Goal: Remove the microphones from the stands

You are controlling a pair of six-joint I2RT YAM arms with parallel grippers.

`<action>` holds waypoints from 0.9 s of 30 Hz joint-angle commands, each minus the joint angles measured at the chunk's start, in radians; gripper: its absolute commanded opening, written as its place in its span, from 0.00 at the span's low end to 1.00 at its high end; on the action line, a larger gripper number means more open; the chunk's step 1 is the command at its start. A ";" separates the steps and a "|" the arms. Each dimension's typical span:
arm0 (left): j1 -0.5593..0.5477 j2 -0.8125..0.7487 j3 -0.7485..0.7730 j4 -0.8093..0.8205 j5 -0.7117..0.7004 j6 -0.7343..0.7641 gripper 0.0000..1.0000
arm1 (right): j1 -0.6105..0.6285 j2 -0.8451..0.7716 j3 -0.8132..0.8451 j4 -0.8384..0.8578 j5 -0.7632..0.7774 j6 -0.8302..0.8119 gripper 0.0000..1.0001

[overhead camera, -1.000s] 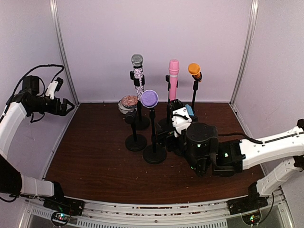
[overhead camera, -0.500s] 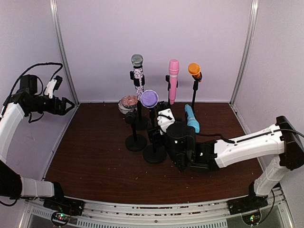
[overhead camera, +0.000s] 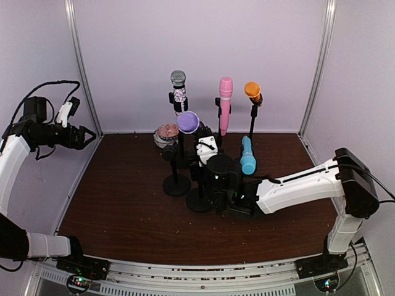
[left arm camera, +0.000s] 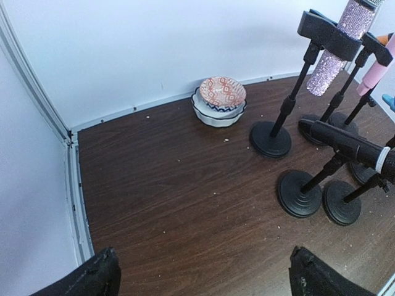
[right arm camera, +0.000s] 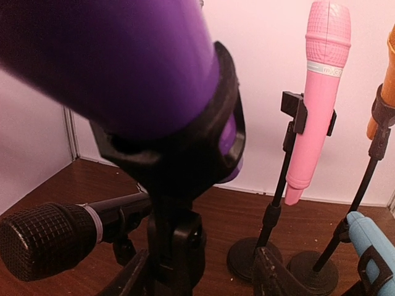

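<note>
Straddling the black stand [right arm camera: 176,246] just below its clip, the right end effector [right arm camera: 203,271] has its fingers spread to either side of the post, not closed on it. The purple microphone [overhead camera: 188,122] sits tilted in that clip near the centre of the counter [overhead camera: 123,209]. A pink microphone [overhead camera: 225,98] stands at its 2 o'clock, a blue microphone [overhead camera: 247,157] at its 4 o'clock. Past the counter's 9 o'clock edge, the left end effector [overhead camera: 86,139] hangs wide open and empty.
</note>
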 commanded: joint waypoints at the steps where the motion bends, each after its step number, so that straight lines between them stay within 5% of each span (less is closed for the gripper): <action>1: 0.002 -0.010 0.009 0.013 0.018 0.024 0.98 | -0.011 0.014 -0.004 0.105 0.062 -0.057 0.42; 5: 0.003 0.003 0.009 0.013 0.031 0.024 0.98 | -0.011 0.005 -0.043 0.176 0.068 -0.074 0.26; 17: 0.004 0.010 0.015 0.013 0.086 0.011 0.98 | 0.022 -0.072 -0.128 0.218 -0.114 -0.062 0.00; 27: 0.003 -0.021 0.001 0.013 0.123 0.008 0.98 | 0.091 -0.186 -0.199 0.184 -0.224 -0.045 0.00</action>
